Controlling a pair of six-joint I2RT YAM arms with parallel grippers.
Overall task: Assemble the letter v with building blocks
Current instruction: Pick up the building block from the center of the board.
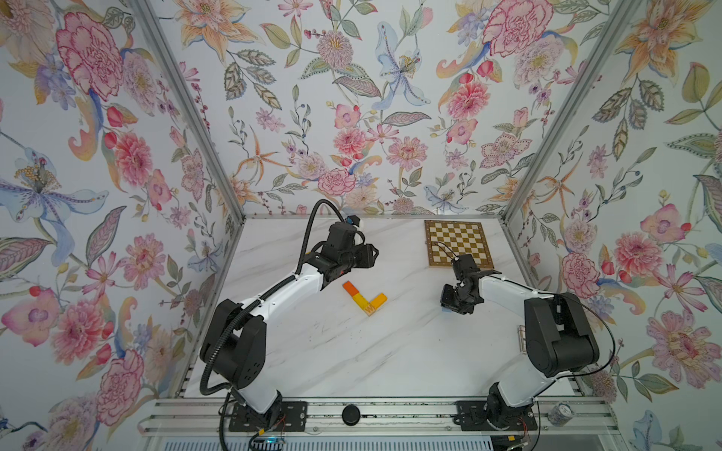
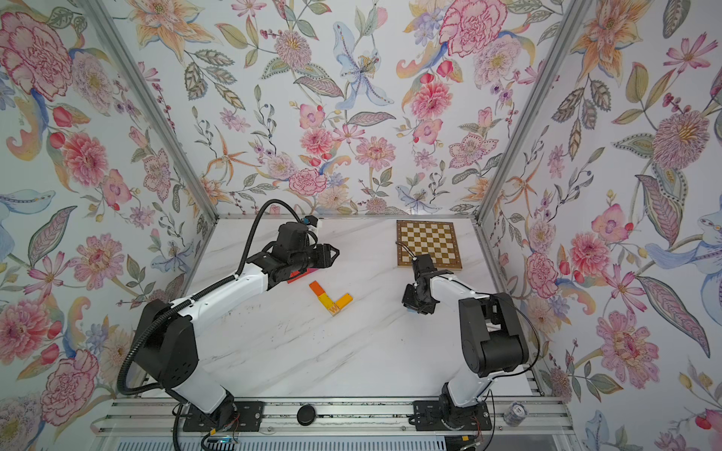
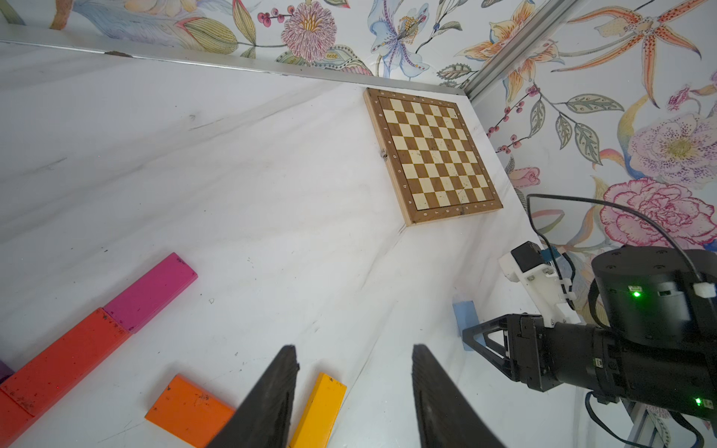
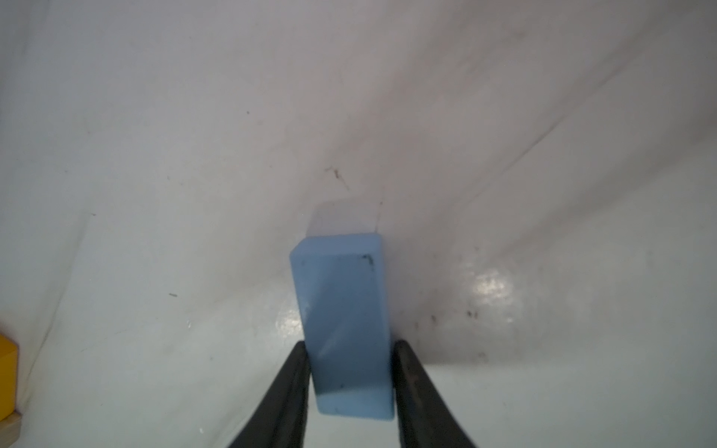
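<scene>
Arms: two, one at each side of the bench (image 1: 351, 351).
Chessboard: one (image 1: 457, 242), flat at the far right corner of the bench.
Letter v (image 2: 331, 300): four blocks touching end to end. The long arm is an orange block (image 1: 350, 289) and then an inner yellow block (image 1: 360, 300). A W cube (image 1: 369, 310) sits at the corner, and one yellow block (image 1: 378, 300) forms the short arm.
Side row: in the left wrist view, one magenta block (image 3: 151, 293), one red block (image 3: 66, 360), a second red block (image 3: 11, 419) cut by the frame edge and a sliver of a purple block (image 3: 4, 370). In both top views the left arm covers most of this row.
Light blue block: one (image 4: 345, 329), resting on the bench.
Left fingers (image 3: 271, 399): spread apart with nothing between them, raised above the bench on the far side of the letter v.
Right fingers (image 4: 291, 391): closed against the two long sides of the light blue block, gripping it near one end.
Letter v, place: mid-bench between the arms, well apart from the light blue block and to its left.
</scene>
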